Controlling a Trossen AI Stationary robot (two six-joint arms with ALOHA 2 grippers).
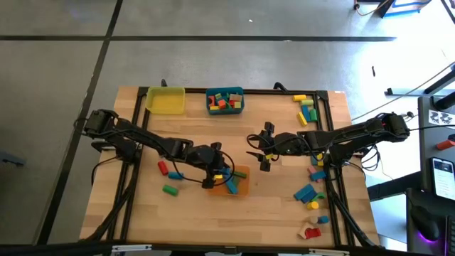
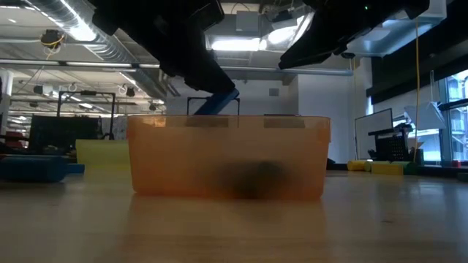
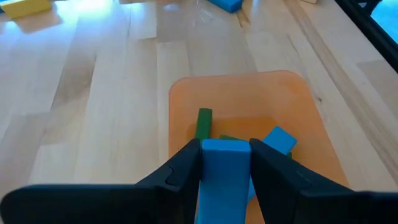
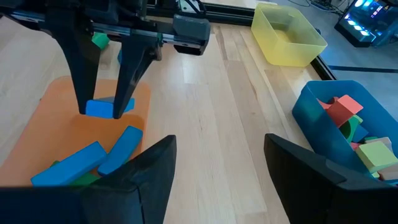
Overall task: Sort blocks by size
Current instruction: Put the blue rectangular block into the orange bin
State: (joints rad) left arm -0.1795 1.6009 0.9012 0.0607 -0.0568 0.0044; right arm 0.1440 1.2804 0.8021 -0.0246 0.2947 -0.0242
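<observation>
My left gripper [image 1: 219, 173] is shut on a long blue block [image 3: 224, 168] above the orange bin [image 1: 242, 186] near the table's middle. The bin holds blue and green blocks [image 4: 93, 158]. My right gripper [image 1: 260, 151] is open and empty, a little to the right of the bin. More blocks lie loose on the table: red, blue and green ones [image 1: 169, 178] at the left, and several [image 1: 309, 192] at the right. My left gripper pinches the blue block between its two fingers [image 4: 127, 74], on its two opposite long faces [image 3: 208, 171]. The fingers point down from above. The block [image 4: 102, 109] is lifted clear, over the orange bin's inside.
A yellow bin [image 1: 166, 100] and a teal bin [image 1: 225, 100] with several blocks stand at the table's far edge. Yellow and green blocks [image 1: 306, 110] lie at the far right. A black frame [image 1: 333, 142] borders the table.
</observation>
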